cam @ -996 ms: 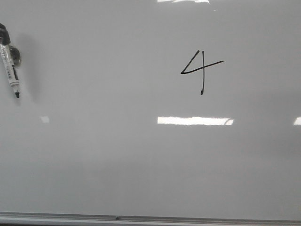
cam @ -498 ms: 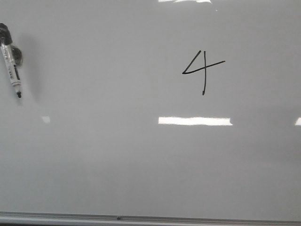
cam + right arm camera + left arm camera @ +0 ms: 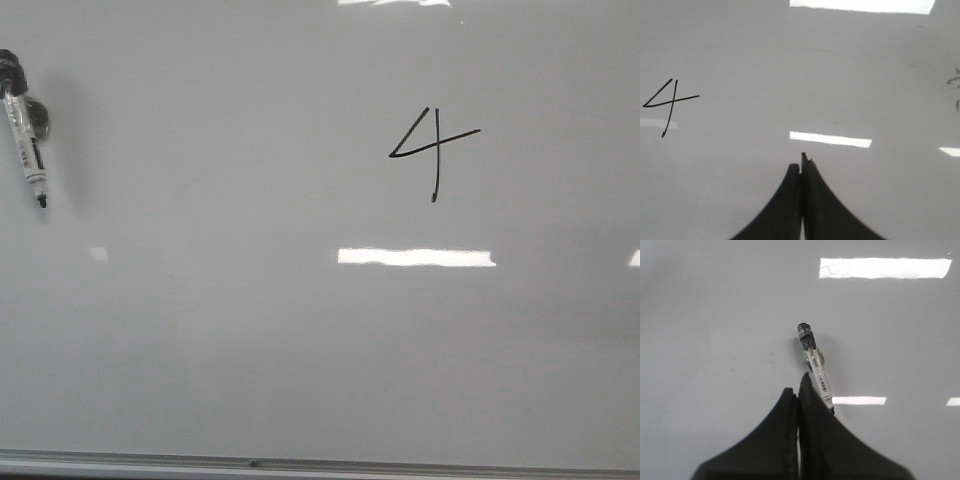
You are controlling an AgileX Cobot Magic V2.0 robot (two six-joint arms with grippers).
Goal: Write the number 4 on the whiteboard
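Note:
The whiteboard [image 3: 250,350] fills the front view, pale and glossy. The number 4 [image 3: 436,143] is drawn on it in thin black lines, right of centre toward the far side. It also shows in the right wrist view [image 3: 671,100]. A marker [image 3: 25,130] with a clear barrel and black cap lies on the board at the far left. My left gripper [image 3: 796,385] is shut and empty above the board, and the marker [image 3: 815,360] lies just beyond its fingertips. My right gripper [image 3: 801,162] is shut and empty over bare board, to the right of the 4. Neither gripper shows in the front view.
The board's thin silver frame edge [image 3: 320,463] runs along the near side. Bright light reflections [image 3: 415,257] lie across the board. Faint dark smudges [image 3: 955,82] mark the board off to the right in the right wrist view.
The whole front view has shifted a few pixels to the right. The 4 and the marker lie as before.

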